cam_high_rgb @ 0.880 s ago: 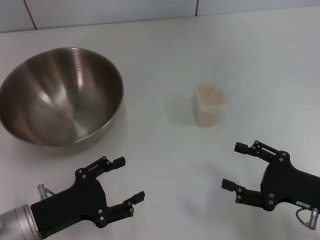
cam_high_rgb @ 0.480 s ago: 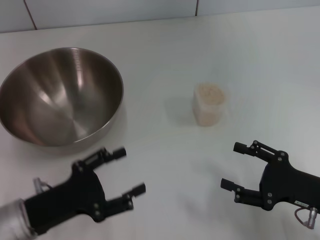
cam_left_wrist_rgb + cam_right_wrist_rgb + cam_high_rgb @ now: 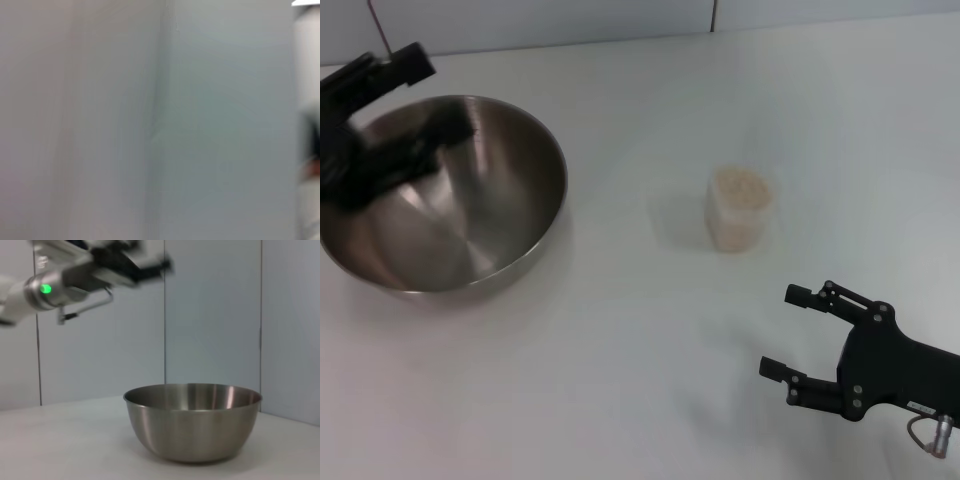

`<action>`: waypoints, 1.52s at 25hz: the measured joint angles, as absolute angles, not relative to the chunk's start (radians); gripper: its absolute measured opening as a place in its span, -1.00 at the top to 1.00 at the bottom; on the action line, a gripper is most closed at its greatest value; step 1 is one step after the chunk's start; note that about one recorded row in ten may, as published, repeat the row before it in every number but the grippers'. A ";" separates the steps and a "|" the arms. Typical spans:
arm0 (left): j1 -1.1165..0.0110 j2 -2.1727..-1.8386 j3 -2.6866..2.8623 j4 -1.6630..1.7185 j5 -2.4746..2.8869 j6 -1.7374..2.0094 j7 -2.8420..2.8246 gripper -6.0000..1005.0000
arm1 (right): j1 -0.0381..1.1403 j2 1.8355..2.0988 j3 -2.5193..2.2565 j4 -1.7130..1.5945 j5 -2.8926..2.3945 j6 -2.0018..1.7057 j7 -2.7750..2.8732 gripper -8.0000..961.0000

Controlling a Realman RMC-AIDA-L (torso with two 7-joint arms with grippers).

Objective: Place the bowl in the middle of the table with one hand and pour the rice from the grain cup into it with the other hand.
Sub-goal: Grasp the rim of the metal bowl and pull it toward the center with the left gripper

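Bowl [image 3: 445, 195] trouble looks likeliest: the left gripper [image 3: 380, 105], fingers spread and holding nothing, hangs above the far-left rim, and a fast, misjudged descent could knock or skid the steel bowl instead of pinching its wall. Bowl sits by the desk [image 3: 620, 380] left edge; the grain cup [image 3: 740, 210], full of rice [image 3: 741, 185], stands mid-desk. Right gripper [image 3: 798, 332], spread and empty, waits near the front-right corner.

Shiny brushed-steel bowl [image 3: 450, 190]; clear plastic grain cup [image 3: 739, 210] of grainy rice [image 3: 741, 185]; smooth matt white bench [image 3: 650, 350].
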State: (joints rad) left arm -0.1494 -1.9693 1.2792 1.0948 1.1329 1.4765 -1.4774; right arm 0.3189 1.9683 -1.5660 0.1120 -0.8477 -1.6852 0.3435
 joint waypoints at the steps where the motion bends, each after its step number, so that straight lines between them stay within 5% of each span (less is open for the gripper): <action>1: -0.142 -1.974 1.261 1.171 1.214 1.401 -1.563 -0.61 | 0.319 1.968 -1.566 0.112 -0.848 -1.685 0.344 -0.73; 10: -0.328 -2.056 1.011 1.401 2.136 1.197 -2.253 -0.54 | 0.323 1.966 -1.565 0.112 -0.846 -1.693 0.344 -0.73; 25: -0.504 -2.037 0.939 1.143 2.398 1.198 -2.287 -0.42 | 0.328 1.963 -1.566 0.112 -0.846 -1.694 0.344 -0.73; 38: -0.529 -2.041 0.946 1.092 2.449 1.184 -2.285 -0.33 | 0.327 1.963 -1.566 0.112 -0.847 -1.695 0.344 -0.73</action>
State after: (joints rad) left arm -0.5293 -2.0406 0.9464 1.0918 2.4487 1.1838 -2.2849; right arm 0.3270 1.9634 -1.5661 0.1120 -0.8467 -1.6947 0.3436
